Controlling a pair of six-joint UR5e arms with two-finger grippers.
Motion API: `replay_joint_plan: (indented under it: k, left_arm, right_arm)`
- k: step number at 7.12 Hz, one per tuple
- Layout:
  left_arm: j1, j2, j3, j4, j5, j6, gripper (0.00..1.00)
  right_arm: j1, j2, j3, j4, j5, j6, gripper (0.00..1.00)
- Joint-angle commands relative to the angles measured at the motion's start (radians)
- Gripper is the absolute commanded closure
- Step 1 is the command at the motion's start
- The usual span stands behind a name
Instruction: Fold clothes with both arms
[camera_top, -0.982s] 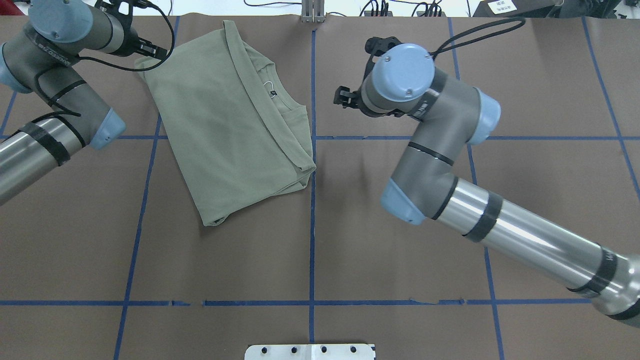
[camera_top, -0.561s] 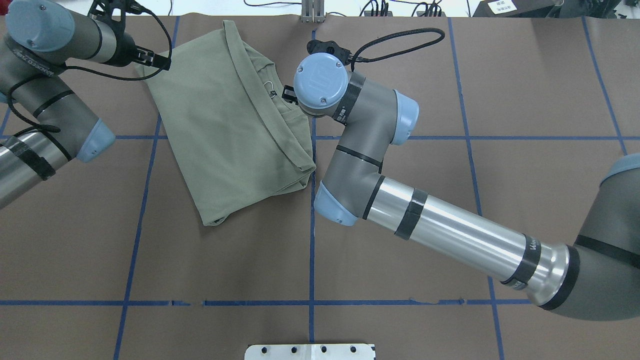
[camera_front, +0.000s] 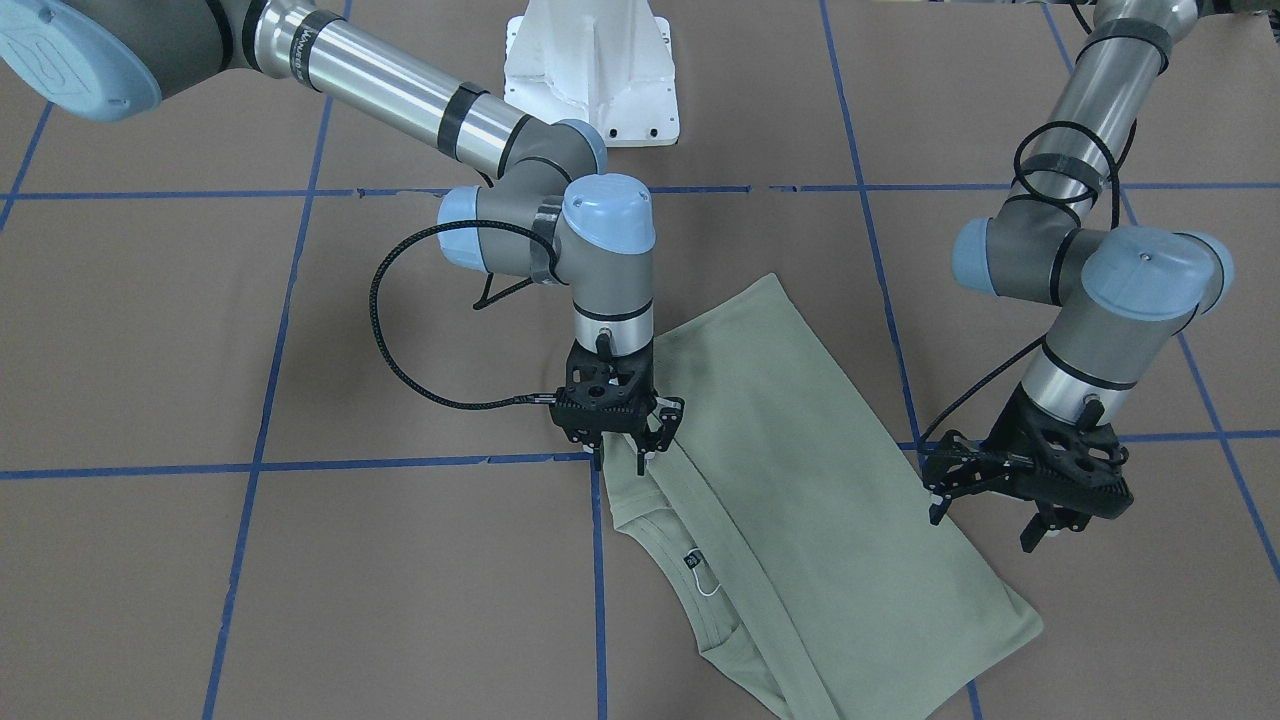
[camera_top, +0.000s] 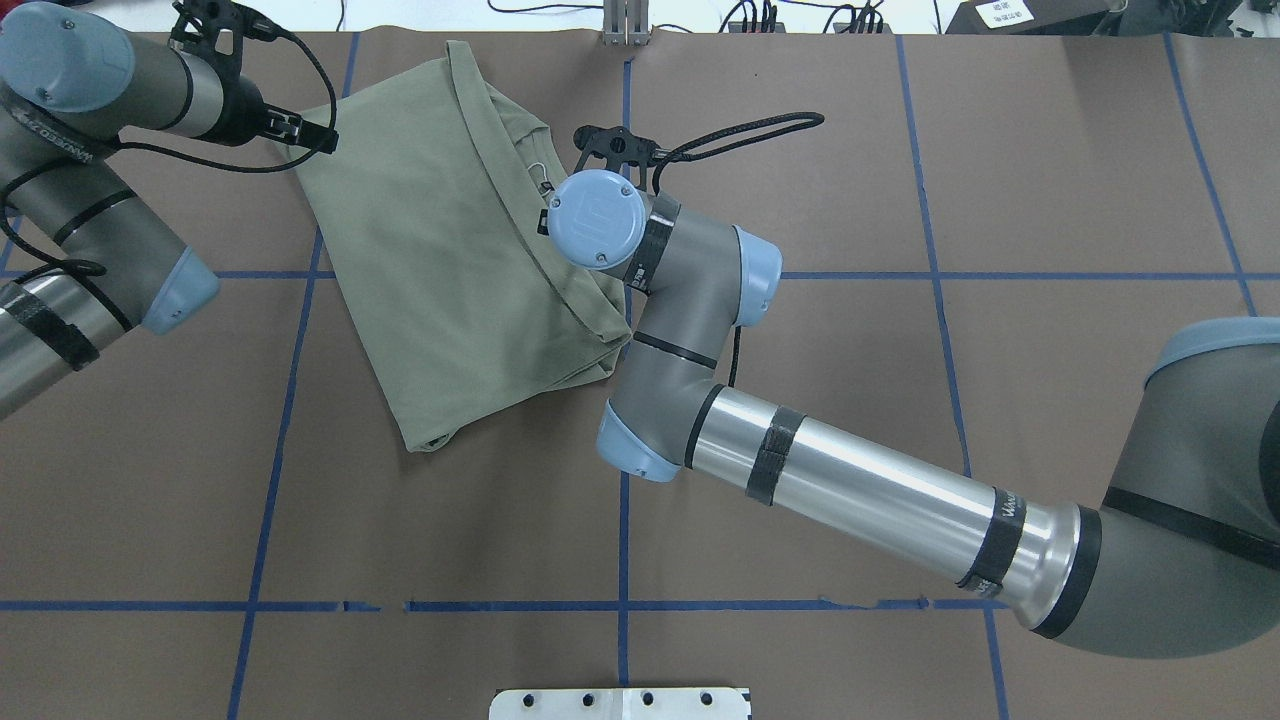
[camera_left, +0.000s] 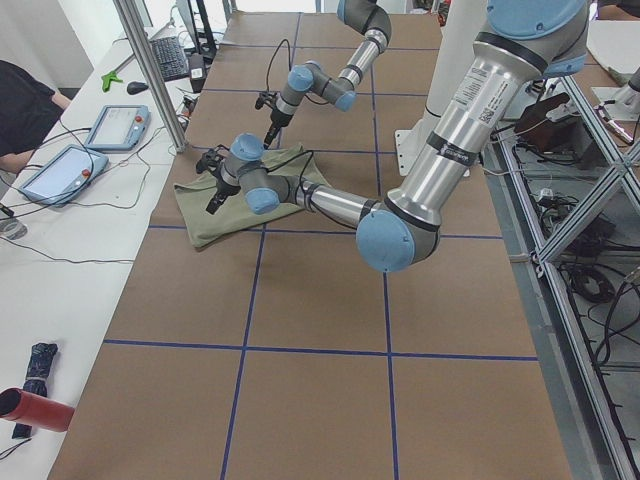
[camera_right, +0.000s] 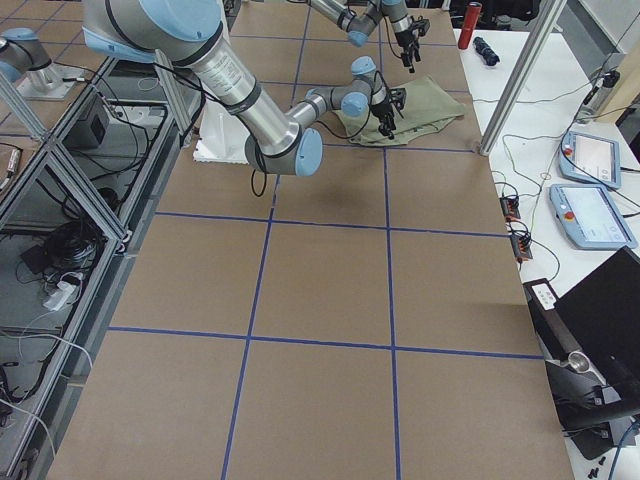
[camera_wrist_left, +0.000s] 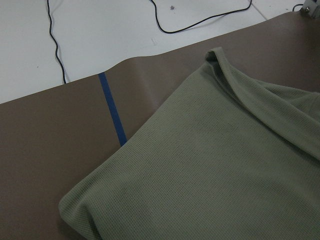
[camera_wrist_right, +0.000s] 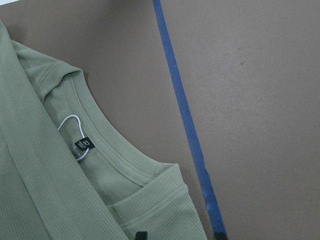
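The sage-green shirt (camera_top: 430, 250) lies folded on the brown table, collar and black neck label (camera_wrist_right: 84, 146) showing on its right side. It also shows in the front view (camera_front: 800, 470). My right gripper (camera_front: 620, 462) is half open and closing, and points down at a slant at the shirt's edge by the shoulder fold. Its fingertips (camera_wrist_right: 141, 235) stand either side of that folded corner. In the overhead view its wrist hides it. My left gripper (camera_front: 985, 525) is open just above the shirt's far left corner (camera_wrist_left: 75, 205), and it holds nothing. It also shows in the overhead view (camera_top: 312, 135).
Blue tape lines (camera_top: 625, 520) divide the brown table cover (camera_top: 900, 200). The white pedestal (camera_front: 590, 60) stands at the robot's side of the table. A metal post (camera_top: 625, 25) and cables sit at the far edge. A side table with tablets (camera_left: 90, 150) lies beyond it.
My right arm has swung left from the open table to the shirt's right edge and now points down over it. My left gripper has shifted slightly along the shirt's far left corner.
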Motion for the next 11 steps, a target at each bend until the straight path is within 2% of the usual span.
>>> replay_joint_plan:
  k: [1, 9, 10, 11]
  left_arm:
    - [0.001, 0.001, 0.0, -0.001, 0.0, 0.0, 0.0]
    - [0.001, 0.007, 0.0, -0.001, -0.001, 0.003, 0.0]
    - [0.001, 0.007, 0.0, -0.001, -0.001, 0.002, 0.0]
    - [0.001, 0.007, 0.0, -0.001, -0.001, 0.002, 0.0]
  right_arm:
    - [-0.01, -0.002, -0.025, 0.002, -0.004, -0.005, 0.46]
    - [-0.03, 0.0, -0.047, 0.002, -0.043, -0.007, 0.46]
    - [-0.03, -0.002, -0.049, 0.002, -0.045, -0.007, 0.5]
    - [-0.03, 0.0, -0.049, 0.002, -0.045, -0.007, 0.62]
